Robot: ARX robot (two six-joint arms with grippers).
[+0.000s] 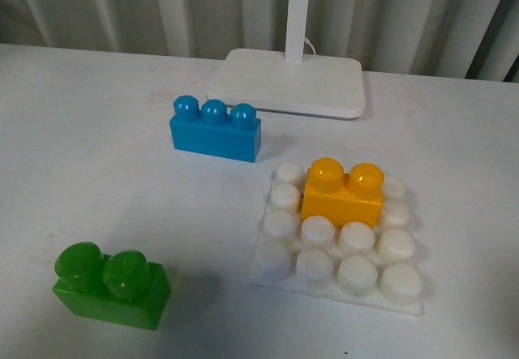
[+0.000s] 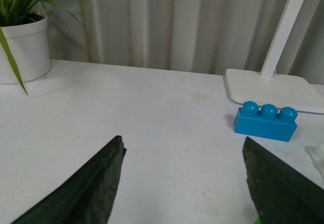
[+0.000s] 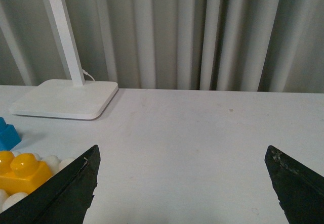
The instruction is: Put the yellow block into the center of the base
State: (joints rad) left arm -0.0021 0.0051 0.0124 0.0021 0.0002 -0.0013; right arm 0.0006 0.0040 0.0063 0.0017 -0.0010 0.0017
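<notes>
The yellow block (image 1: 341, 192) is glossy plastic with bright highlights on its studs, as are the blue brick (image 1: 215, 130) and green brick (image 1: 112, 285). The base (image 1: 339, 240) looks like smooth white plastic. The table (image 1: 89, 164) is matt white, the lamp stand (image 1: 292, 82) smooth, and the left gripper's fingers (image 2: 93, 186) dull black and slightly rough

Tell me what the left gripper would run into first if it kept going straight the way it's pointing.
Probably nothing soon: between the open left gripper's dark fingers lies bare white table, then the pale curtain. The blue three-stud plastic brick and white lamp stand sit off to one side. Depth is uncertain.
</notes>
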